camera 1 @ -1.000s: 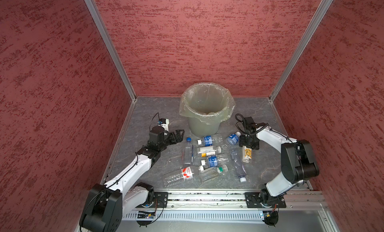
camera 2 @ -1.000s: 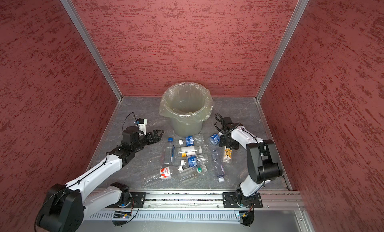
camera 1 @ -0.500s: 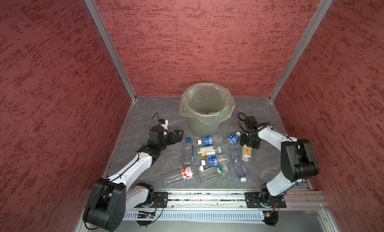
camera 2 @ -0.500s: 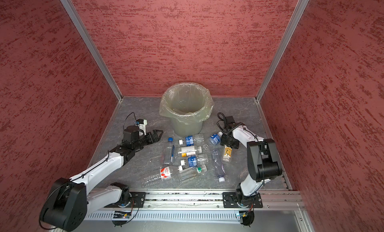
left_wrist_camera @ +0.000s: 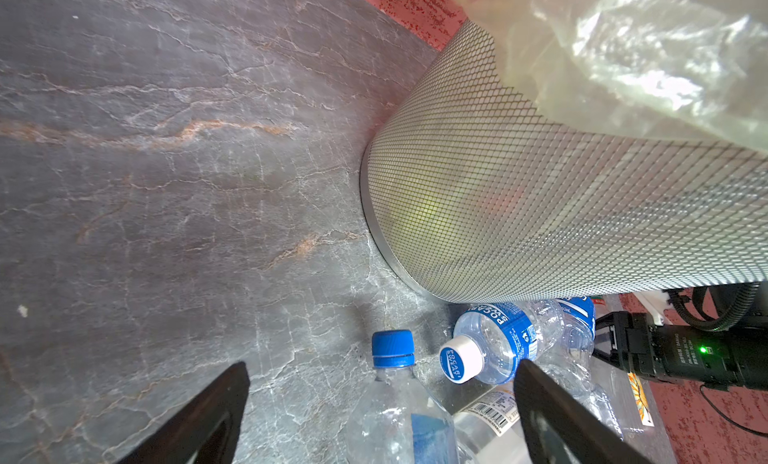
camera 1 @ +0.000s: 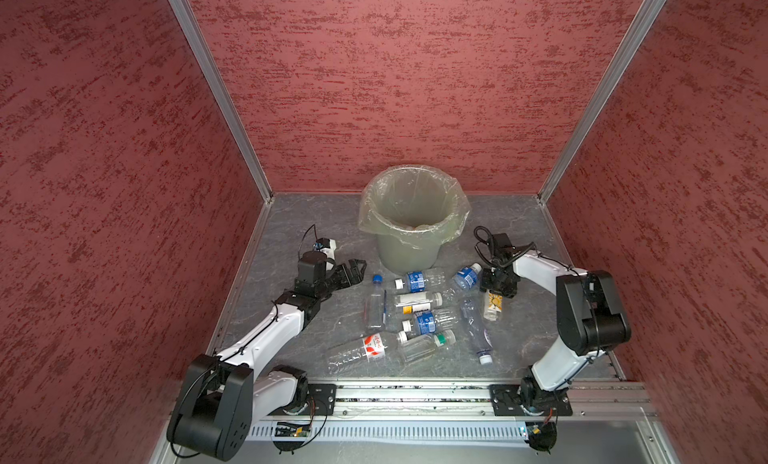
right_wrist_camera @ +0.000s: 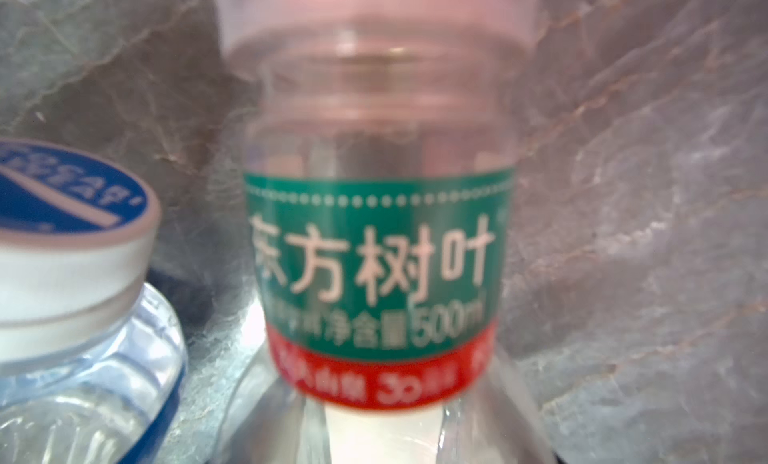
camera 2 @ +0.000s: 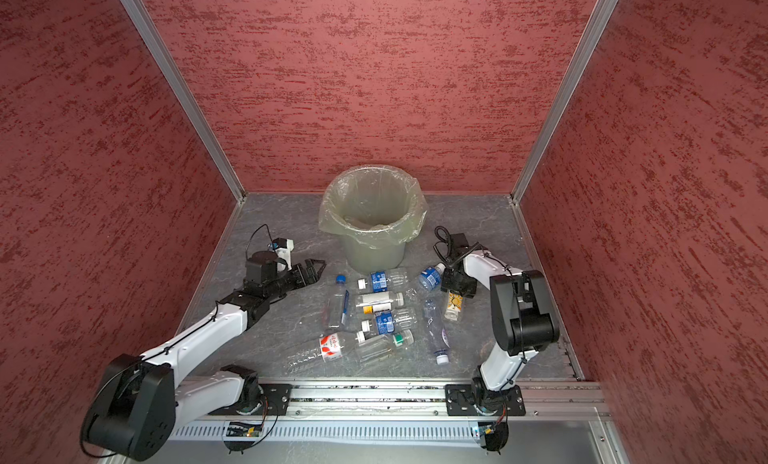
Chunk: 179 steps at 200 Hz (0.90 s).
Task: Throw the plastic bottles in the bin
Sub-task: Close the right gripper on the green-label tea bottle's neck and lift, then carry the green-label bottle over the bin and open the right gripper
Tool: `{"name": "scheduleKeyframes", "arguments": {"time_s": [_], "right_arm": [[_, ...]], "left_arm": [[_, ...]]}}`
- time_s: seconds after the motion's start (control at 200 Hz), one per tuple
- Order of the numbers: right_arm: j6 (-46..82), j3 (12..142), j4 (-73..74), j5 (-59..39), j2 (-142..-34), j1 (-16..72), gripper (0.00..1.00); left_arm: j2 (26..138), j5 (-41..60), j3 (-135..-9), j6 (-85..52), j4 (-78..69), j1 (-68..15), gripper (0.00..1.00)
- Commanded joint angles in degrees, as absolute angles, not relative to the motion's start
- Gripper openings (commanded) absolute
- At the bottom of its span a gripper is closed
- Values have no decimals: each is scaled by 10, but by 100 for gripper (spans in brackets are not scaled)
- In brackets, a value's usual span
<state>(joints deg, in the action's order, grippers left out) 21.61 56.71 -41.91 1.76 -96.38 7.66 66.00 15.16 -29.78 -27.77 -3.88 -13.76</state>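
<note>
The sunflower-label bottle (camera 1: 493, 309) lies flat on the grey stone-patterned table (camera 1: 291, 233), at the right edge of the scattered plastic bottles (camera 1: 419, 304) and well in front of the bin (camera 1: 409, 252). Its neck end points toward the back and disappears under the right gripper (camera 1: 498, 284), which sits low right over it in both top views. In the right wrist view this bottle (right_wrist_camera: 380, 266) fills the picture, blurred and very close, with a green and red band round its neck. No fingers show there, so we cannot tell whether the jaws are clamped on it or only set around it.

Just beside it lies a white-capped blue bottle (camera 1: 467, 276), its cap near the gripper. Across the cluster, the left gripper (camera 1: 355, 271) hangs low beside the bin with its jaws spread wide and nothing between them. A blue-capped bottle (left_wrist_camera: 392, 408) lies just ahead of its fingertips (left_wrist_camera: 232, 383), apart from them. The bin's mesh wall and folded bag stand close behind.
</note>
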Motion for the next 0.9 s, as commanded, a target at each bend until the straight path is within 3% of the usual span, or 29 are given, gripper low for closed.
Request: {"name": "scheduleKeyframes", "arguments": {"time_s": [0.0, 0.185, 0.516, 0.892], "right_arm": [[223, 573, -437, 36, -911, 75, 51], [221, 600, -446, 58, -815, 78, 51], [206, 600, -406, 157, -621, 159, 44], [142, 559, -278, 316, -458, 372, 47]], "left_arm": [[664, 161, -304, -281, -53, -133, 100], [669, 166, -297, -283, -69, -132, 100], [675, 164, -293, -283, -79, -130, 100], [717, 176, -280, -282, -132, -130, 99]]}}
